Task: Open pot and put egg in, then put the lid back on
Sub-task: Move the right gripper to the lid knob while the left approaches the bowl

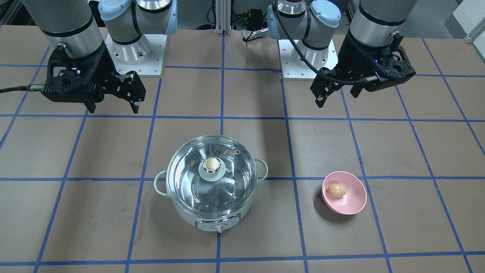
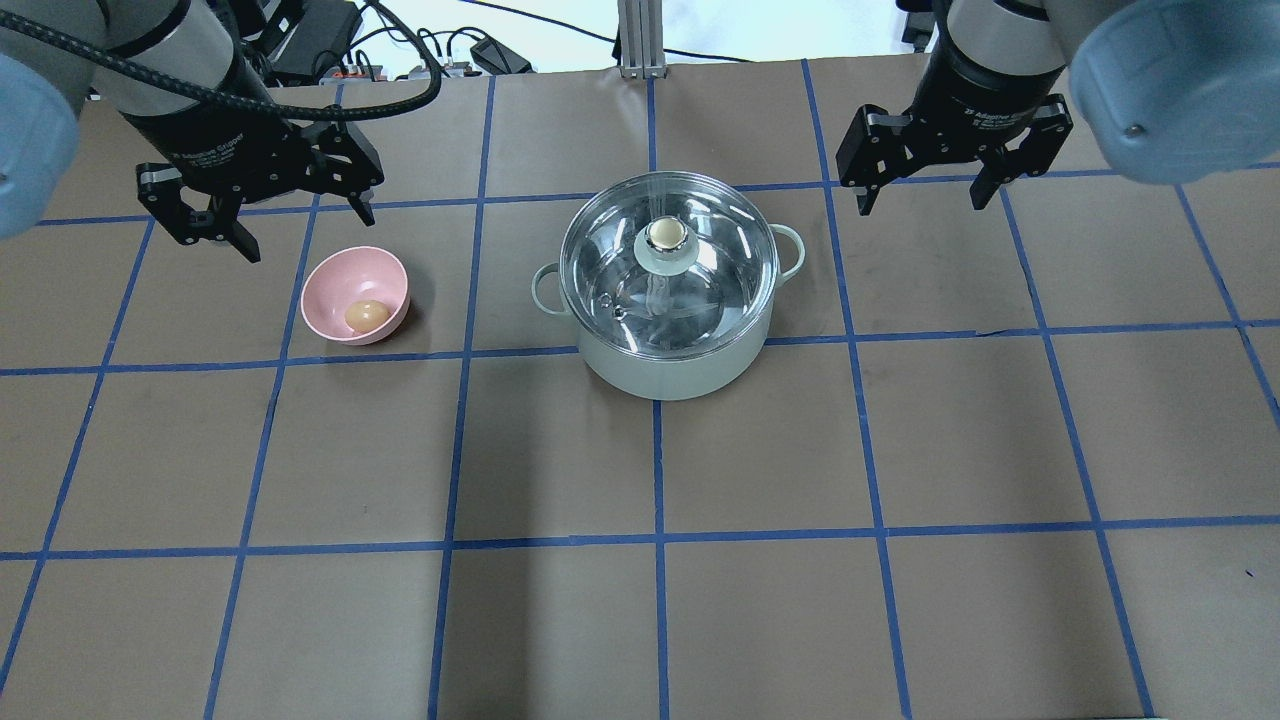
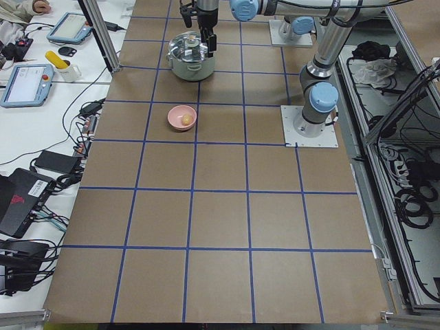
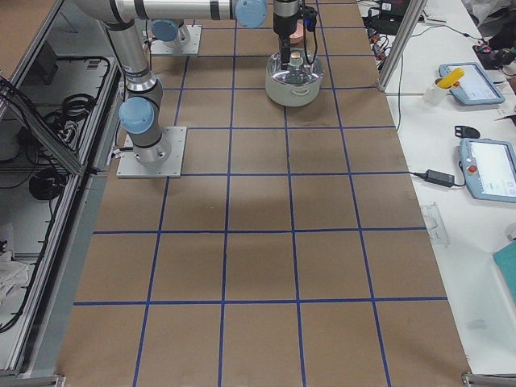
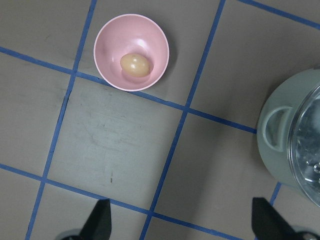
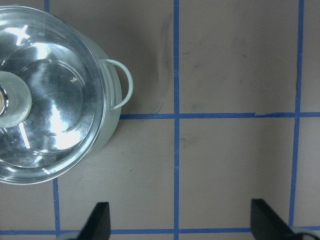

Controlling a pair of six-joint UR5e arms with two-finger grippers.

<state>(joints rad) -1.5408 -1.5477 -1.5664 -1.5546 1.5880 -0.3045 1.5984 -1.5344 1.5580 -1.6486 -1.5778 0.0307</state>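
Overhead exterior view: nothing is done yet, lid (image 2: 667,245) seated on pot (image 2: 670,375) beside pink bowl, empty right claw (image 2: 922,197), egg (image 2: 366,316) in bowl, empty left claw (image 2: 305,228).

Silver arms (image 1: 68,26) carry pale-blue joint caps (image 1: 327,13), black end effectors (image 2: 921,205), braided cable (image 1: 299,53).

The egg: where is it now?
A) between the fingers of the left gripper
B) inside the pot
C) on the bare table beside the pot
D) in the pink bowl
D: the egg lies in the pink bowl, which stands apart from the pot; the lid is on the pot.
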